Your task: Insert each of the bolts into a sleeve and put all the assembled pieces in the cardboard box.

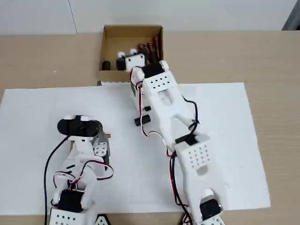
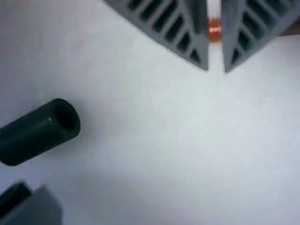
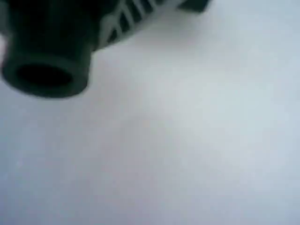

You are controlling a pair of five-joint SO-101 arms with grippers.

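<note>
High view: cardboard box [image 1: 108, 47] w/ assembled pcs [image 1: 150, 49] inside. Just short of box, right gripper [image 3: 63, 40] clamped on black sleeve [image 3: 47, 70]. Farther from box, left gripper [image 2: 215, 65] empty above copper bolt [image 2: 214, 29]; loose sleeve [image 2: 40, 131] on paper, nearer box.

Can see only a sliver of bolt [image 2: 214, 29] between fingers [image 2: 180, 30] of the left tool [image 2: 216, 69]; cannot follow the black sleeve [image 2: 40, 131] past the picture's edge.

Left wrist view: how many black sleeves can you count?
1. The sleeve is over the white paper, apart from the left gripper, which holds nothing. A dark shape at the picture's edge may be another.
</note>
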